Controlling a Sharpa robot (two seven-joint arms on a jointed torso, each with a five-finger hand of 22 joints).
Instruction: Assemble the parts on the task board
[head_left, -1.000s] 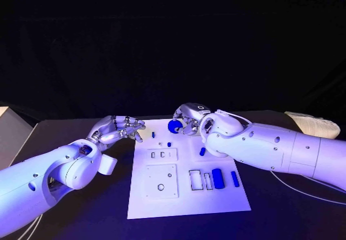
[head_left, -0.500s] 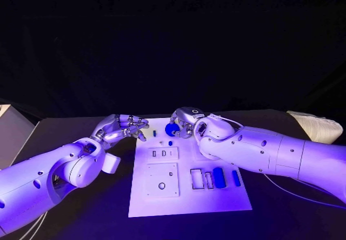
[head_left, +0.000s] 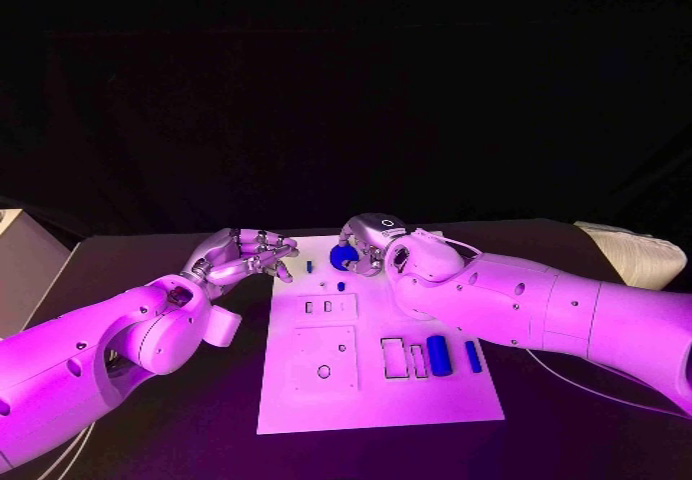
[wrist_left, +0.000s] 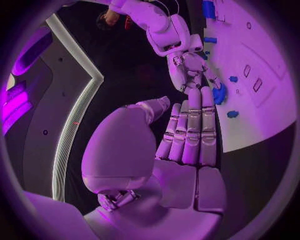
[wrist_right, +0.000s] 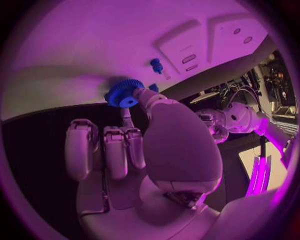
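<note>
Because the blue gear (wrist_right: 124, 93) had to reach its seat on the task board (head_left: 378, 400) without slipping, we held it pinched at the tips of our right hand (head_left: 366, 246), thumb against one finger, while the rest of that hand's fingers stayed curled and clear of it. We judged this light, fingertip hold to be what let the gear's toothed rim and its hub stay exposed for lining up. In the head view the gear (head_left: 343, 257) sat in that pinch just above the board's far edge, not yet resting on the white surface as far as we could tell. Our right arm reached across the board from its right side, the wrist bent down so the palm faced the board's far end.

Our left hand (head_left: 240, 256) held nothing; its fingers were loosely curled together in the head view, and lay side by side and nearly straight in the left wrist view (wrist_left: 187, 135). It hung just beside the board's far left corner, close to the gear-holding hand, where we judged it could steady the work or take a part.

On the board itself, a small blue peg (head_left: 309, 268) stood near the far left corner, and two long blue pieces (head_left: 438, 355) lay upright in slots toward the board's right side. Under the board the black bench (head_left: 173, 440) spread outward.
</note>
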